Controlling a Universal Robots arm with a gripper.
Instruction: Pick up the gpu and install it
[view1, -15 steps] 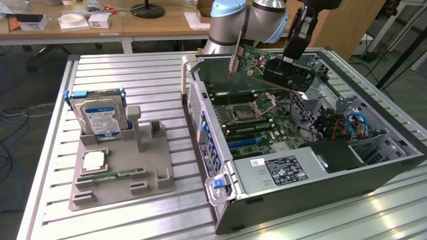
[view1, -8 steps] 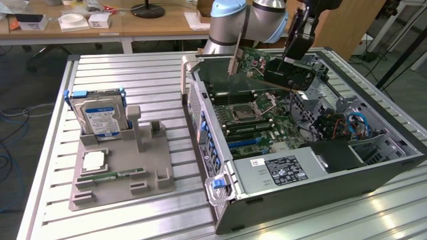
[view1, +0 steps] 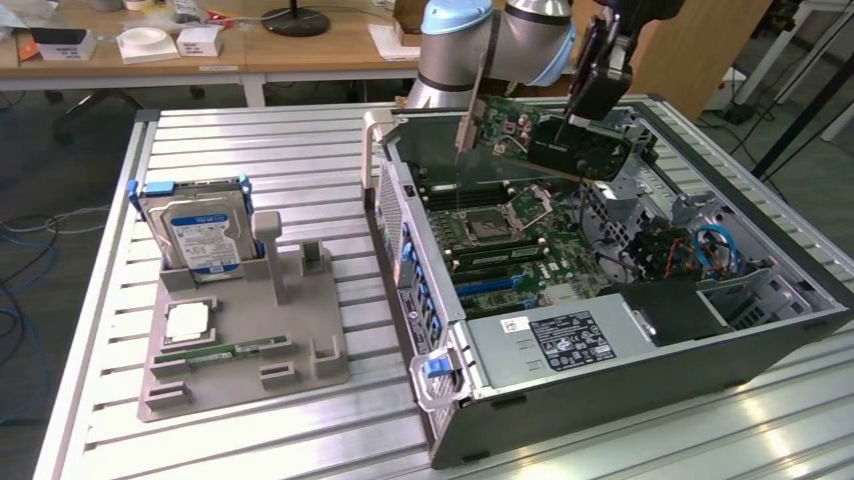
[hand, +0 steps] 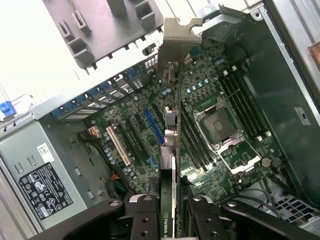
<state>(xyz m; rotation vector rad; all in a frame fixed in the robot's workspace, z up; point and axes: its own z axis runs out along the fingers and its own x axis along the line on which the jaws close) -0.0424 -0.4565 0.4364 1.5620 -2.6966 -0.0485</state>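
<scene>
**Graphics card in the air above the open computer**

Pincer pinching the card – that is the plain state of it. One black finger is pressed to each flat face, with the card standing on edge between them. It hangs over the open computer case, above the main board and apart from it, not seated in any slot. From the wrist view its thin edge runs over the board beside the blue slot. Its silver end bracket points towards the case's rear wall.

By the look of it the card is light and stiff – it will not sag – but delicate. It is bare green board with small parts on one side, and its contact edge should not be knocked or rubbed. The black cooler face looks smooth, perhaps a little slippery. Squeezing across the two faces near the cooler, as here, seems the sound place; the bracket is a firm part too.

The arm reaches in from the far side of the worktop, wrist turned downward. In the exterior view the card slants, with the cooler end lower towards the exterior view's right.

On the grey holder lying beside the case stands a hard drive.
</scene>
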